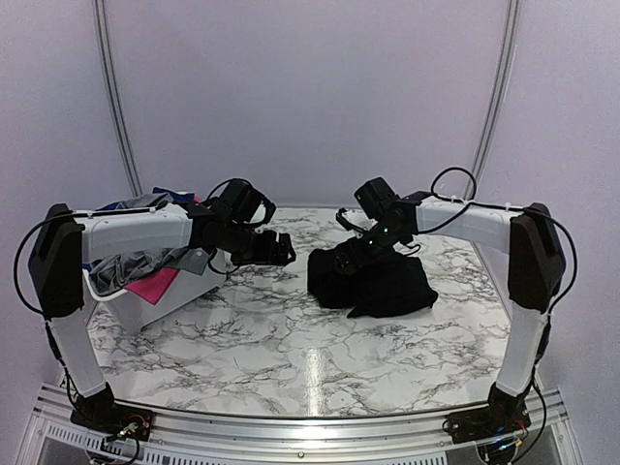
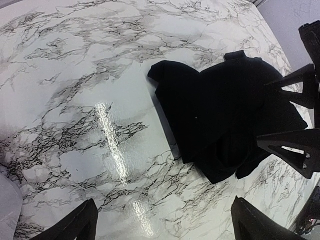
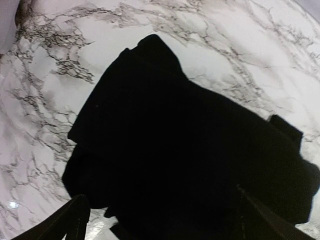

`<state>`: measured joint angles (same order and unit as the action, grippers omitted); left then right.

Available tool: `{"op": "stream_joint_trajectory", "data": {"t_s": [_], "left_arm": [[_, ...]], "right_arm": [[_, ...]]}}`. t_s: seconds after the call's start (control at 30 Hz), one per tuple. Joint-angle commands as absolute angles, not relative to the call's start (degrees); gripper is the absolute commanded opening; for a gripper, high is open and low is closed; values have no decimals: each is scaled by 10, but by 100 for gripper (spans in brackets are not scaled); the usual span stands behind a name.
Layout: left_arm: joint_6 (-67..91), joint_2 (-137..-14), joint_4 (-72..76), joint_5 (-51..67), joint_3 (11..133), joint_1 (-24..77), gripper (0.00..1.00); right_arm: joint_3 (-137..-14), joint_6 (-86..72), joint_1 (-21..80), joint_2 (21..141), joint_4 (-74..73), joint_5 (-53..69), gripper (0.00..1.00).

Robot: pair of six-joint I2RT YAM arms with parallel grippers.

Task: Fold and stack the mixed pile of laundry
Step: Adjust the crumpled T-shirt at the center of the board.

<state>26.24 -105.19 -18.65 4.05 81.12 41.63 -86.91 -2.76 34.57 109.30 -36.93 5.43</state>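
Observation:
A black garment [image 1: 387, 286] [image 2: 220, 115] [image 3: 175, 150] lies crumpled on the marble table, right of centre. My right gripper [image 1: 341, 260] [image 3: 165, 222] hovers over the garment's left part with its jaws wide open and nothing pinched between them. In the left wrist view its fingers [image 2: 287, 145] show spread above the cloth. My left gripper [image 1: 281, 250] [image 2: 162, 225] is open above bare marble, just left of the garment and apart from it. The rest of the laundry pile sits in the basket: a grey shirt [image 1: 131, 266], a hot-pink piece [image 1: 155, 284] and a blue piece [image 1: 172, 194].
A white plastic basket [image 1: 179, 295] stands at the left of the table, partly under my left arm. The marble tabletop [image 1: 291, 339] stretches in front of the garment. Pale curtain walls close off the back and both sides.

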Motion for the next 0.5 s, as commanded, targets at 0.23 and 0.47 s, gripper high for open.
{"op": "stream_joint_trajectory", "data": {"t_s": [0.23, 0.47], "left_arm": [[261, -1030, -175, 42, 800, 415, 97], [261, -1017, -175, 42, 797, 410, 96]], "right_arm": [[-960, 48, 335, 1190, -379, -10, 99], [-1045, 59, 334, 1235, -425, 28, 50]]}}
